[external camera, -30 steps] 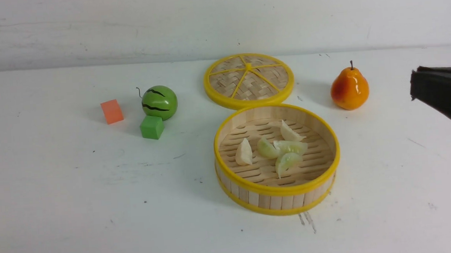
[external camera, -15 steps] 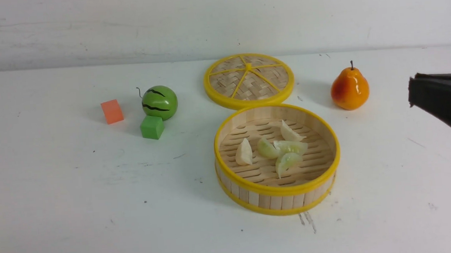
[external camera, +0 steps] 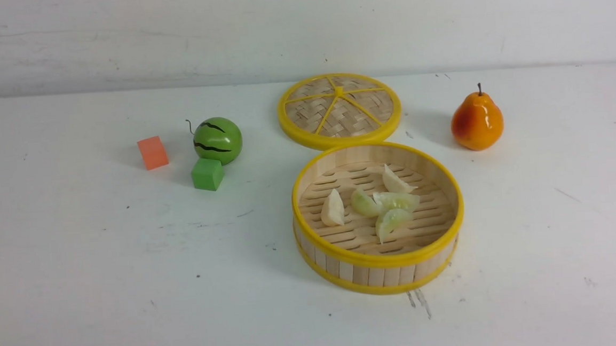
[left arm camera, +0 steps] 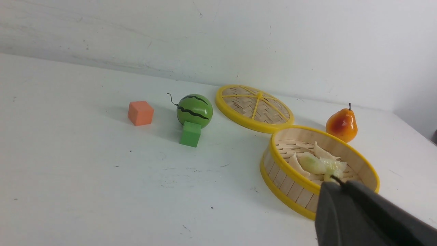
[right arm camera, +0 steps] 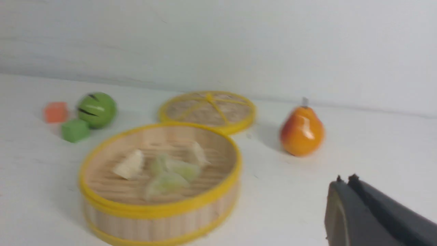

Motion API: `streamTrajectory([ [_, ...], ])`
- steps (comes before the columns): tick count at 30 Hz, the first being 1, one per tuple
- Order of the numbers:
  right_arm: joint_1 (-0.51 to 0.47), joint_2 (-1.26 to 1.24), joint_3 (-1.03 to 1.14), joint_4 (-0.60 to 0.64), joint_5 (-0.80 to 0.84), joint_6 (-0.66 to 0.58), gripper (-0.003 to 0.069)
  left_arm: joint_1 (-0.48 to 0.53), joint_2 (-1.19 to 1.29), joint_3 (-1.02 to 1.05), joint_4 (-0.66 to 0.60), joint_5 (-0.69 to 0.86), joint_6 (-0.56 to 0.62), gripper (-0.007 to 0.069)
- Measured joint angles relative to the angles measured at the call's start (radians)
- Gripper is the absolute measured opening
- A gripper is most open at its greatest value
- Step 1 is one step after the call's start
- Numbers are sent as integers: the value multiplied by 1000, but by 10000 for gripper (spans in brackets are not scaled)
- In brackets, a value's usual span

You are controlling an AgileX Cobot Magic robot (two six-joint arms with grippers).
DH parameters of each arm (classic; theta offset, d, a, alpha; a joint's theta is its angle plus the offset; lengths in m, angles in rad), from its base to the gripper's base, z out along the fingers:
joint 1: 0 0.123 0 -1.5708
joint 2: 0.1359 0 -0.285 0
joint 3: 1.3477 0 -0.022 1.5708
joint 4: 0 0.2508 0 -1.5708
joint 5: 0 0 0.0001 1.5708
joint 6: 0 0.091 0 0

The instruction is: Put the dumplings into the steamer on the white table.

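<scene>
1. The steamer (external camera: 378,218) is seen on the white table (external camera: 105,271), just in front of its flat woven lid (external camera: 340,110), whose rim nearly touches the steamer's far rim.
2. All five dumplings (external camera: 375,204) are found inside the steamer, lying on the slatted floor; four are clustered near the middle and touch or overlap, and one cream piece lies slightly apart on the left.
3. A pear (external camera: 477,121) is placed upright to the right of the lid, apart from both baskets.
4. A toy watermelon (external camera: 218,140) is seen to the left of the lid, with a green cube (external camera: 207,174) just in front of it and an orange cube (external camera: 153,152) further left.
5. The left gripper (left arm camera: 336,182) is shown only in its wrist view, with its dark fingers pressed together and nothing between them.
6. The right gripper (right arm camera: 343,181) is likewise shown closed and empty in its blurred wrist view.
7. No arm is visible in the front view.
</scene>
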Motion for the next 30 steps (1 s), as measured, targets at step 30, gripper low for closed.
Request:
streamTrajectory([
  [30,-159,-243,177,-67,310,101,-21,0,0,0,0,0,0,-1],
])
